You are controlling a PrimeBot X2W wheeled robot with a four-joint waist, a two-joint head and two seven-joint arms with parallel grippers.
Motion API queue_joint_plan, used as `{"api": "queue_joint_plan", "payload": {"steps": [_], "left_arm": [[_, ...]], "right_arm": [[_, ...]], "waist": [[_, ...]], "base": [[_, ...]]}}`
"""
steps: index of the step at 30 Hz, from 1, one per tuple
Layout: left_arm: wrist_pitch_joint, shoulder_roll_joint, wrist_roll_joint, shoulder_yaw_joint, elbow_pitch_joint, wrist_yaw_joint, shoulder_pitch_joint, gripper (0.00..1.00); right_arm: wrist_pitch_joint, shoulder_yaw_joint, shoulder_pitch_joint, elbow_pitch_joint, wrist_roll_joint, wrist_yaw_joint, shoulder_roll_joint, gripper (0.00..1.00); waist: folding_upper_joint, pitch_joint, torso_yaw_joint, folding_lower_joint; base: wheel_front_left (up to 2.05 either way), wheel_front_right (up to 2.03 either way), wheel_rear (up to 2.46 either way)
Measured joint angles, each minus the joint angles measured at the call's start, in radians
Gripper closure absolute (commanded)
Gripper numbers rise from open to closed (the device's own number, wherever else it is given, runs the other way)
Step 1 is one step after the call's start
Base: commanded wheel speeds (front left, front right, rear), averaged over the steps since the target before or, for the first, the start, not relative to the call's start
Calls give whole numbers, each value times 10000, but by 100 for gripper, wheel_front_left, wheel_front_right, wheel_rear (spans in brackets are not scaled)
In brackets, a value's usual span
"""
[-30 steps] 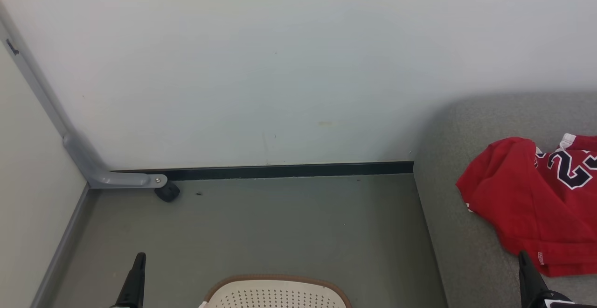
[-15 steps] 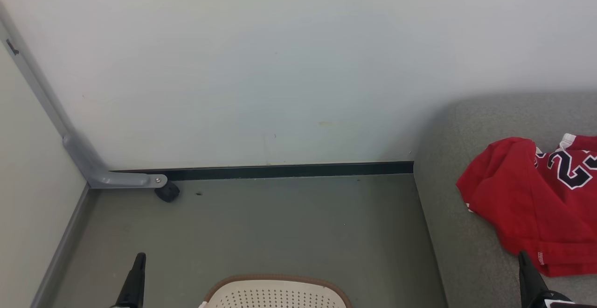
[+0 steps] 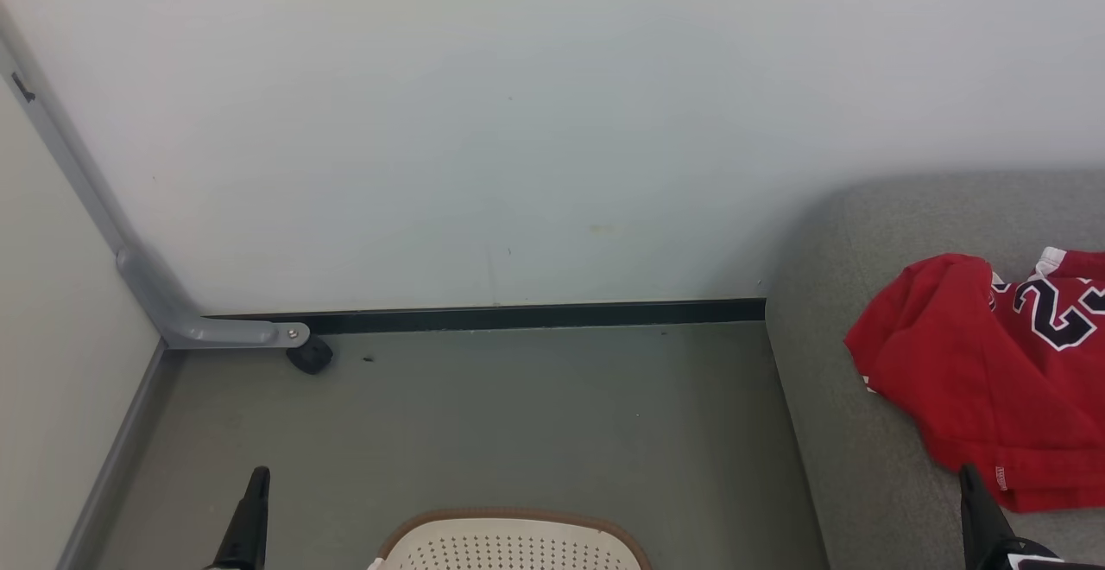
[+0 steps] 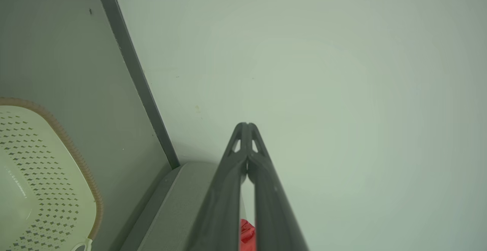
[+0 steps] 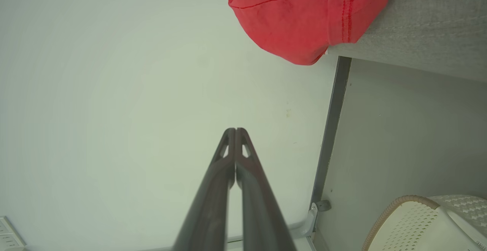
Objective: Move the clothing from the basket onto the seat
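The red jersey [image 3: 993,371], its black-and-white 23 showing, lies crumpled on top of the grey seat [image 3: 829,432], with its nearest fold a little in from the seat's rounded edge. Part of it bulges past that edge in the right wrist view.

The right gripper [image 3: 967,471] rises in front of the seat, just at the jersey's lower hem in the head view. Its two dark fingers are pressed together with nothing between them. In the right wrist view the tips point at the pale wall [image 3: 518,121] beside the seat, clear of the cloth.

The left gripper [image 3: 257,477] stands well apart from the seat, over the grey floor [image 3: 518,414], on the far side of the basket [image 3: 509,544] from the seat. Its fingers are likewise pressed together and hold nothing. In the left wrist view a sliver of the red jersey shows in the gap lower down between them, lying on the seat beyond.

The cream perforated basket with its brown rim sits on the floor beside the seat, apart from it and between the two grippers.
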Motion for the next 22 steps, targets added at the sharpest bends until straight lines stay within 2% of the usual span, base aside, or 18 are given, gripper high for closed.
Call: {"api": "queue_joint_plan", "payload": {"steps": [22], "left_arm": [[0,-2,0,0,2,0,0,100]], "right_arm": [[0,0,0,0,0,0,2,100]], "waist": [[0,0,0,0]], "base": [[0,0,0]]}}
